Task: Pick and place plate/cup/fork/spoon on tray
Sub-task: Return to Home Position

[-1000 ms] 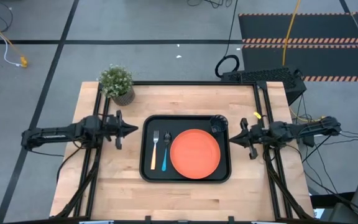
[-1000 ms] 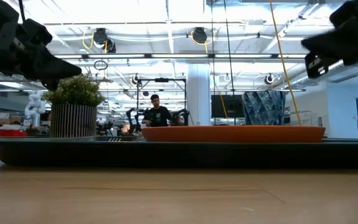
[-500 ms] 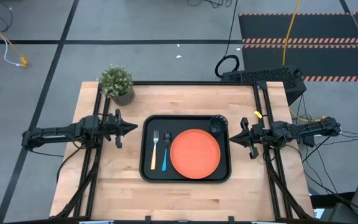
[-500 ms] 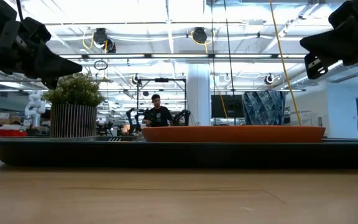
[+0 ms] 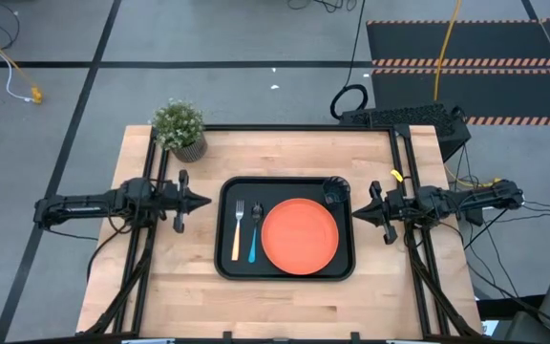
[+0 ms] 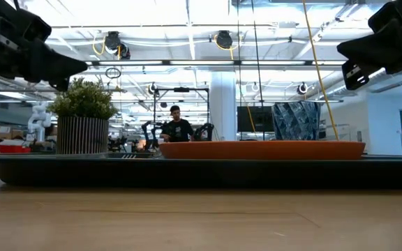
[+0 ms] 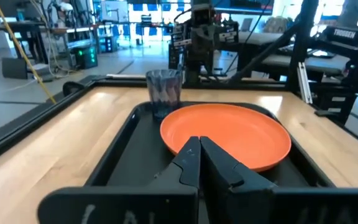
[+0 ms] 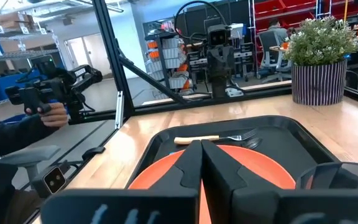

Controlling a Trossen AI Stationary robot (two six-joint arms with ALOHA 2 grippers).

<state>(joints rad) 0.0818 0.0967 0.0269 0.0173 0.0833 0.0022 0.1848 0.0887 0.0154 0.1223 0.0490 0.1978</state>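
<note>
The black tray (image 5: 225, 268) lies at the table's middle. On it rest the orange plate (image 5: 299, 235), the dark cup (image 5: 334, 191) in its far right corner, and the orange-handled fork (image 5: 237, 231) beside the blue-handled spoon (image 5: 254, 237) on its left part. My left gripper (image 5: 205, 201) hovers shut just left of the tray, pointing level at it. My right gripper (image 5: 356, 212) hovers shut just right of the tray, also level. The left wrist view shows the plate (image 7: 225, 134) and cup (image 7: 165, 92) past the shut fingers (image 7: 191, 163).
A potted plant (image 5: 179, 129) stands at the table's far left corner. Bare wood (image 5: 285, 306) lies between the tray and the near edge. Beyond the table a person's hand (image 8: 51, 112) holds a dark device, and another person (image 6: 176, 127) sits far off.
My left gripper has rolled a little about the line it points along, staying where it was. The tray and tableware have not moved.
</note>
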